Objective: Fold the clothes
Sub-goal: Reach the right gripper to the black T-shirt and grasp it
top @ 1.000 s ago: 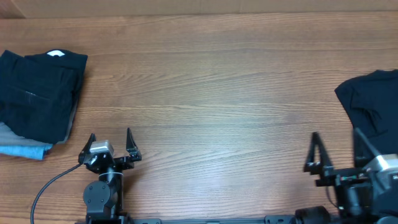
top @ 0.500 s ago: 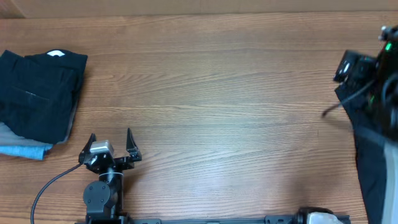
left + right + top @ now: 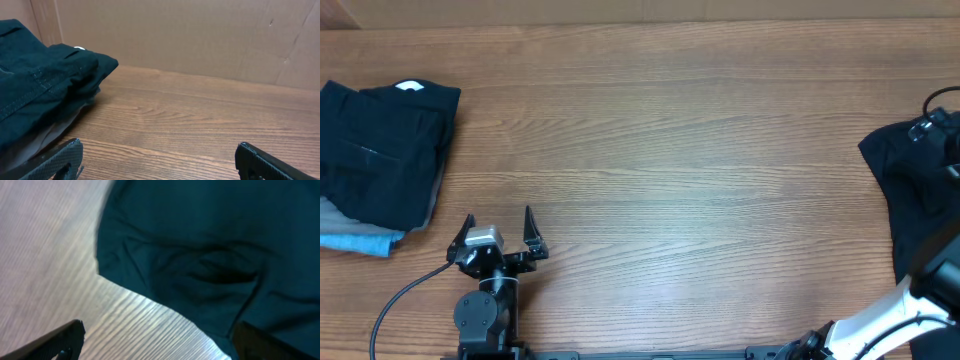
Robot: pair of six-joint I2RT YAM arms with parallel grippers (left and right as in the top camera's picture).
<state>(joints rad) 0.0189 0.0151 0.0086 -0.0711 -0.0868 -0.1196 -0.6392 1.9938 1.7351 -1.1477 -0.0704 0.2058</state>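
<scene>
The left end effector (image 3: 498, 228) is held raised near the front edge of the bench (image 3: 670, 150); its two fingers (image 3: 60, 157) are spread wide apart with nothing between them; in the left wrist view only bare wood shows in the gap. At the far left lies a pile of folded dark clothes (image 3: 380, 140) with a small white label (image 3: 410, 86) on top and a light blue cloth (image 3: 360, 242) at the very bottom; the pile is near the left end effector but apart from it. The black T-shirt (image 3: 915, 170) lies in a loose, wrinkly heap at the right edge of the bench, not folded; the right arm (image 3: 905, 310) reaches over it; the right end effector (image 3: 159, 330) is over the shirt with its fingers wide open, holding nothing; its view is blurry, so I cannot tell if it touches the cloth. A brown cardboard wall (image 3: 175, 35) stands behind the bench.
</scene>
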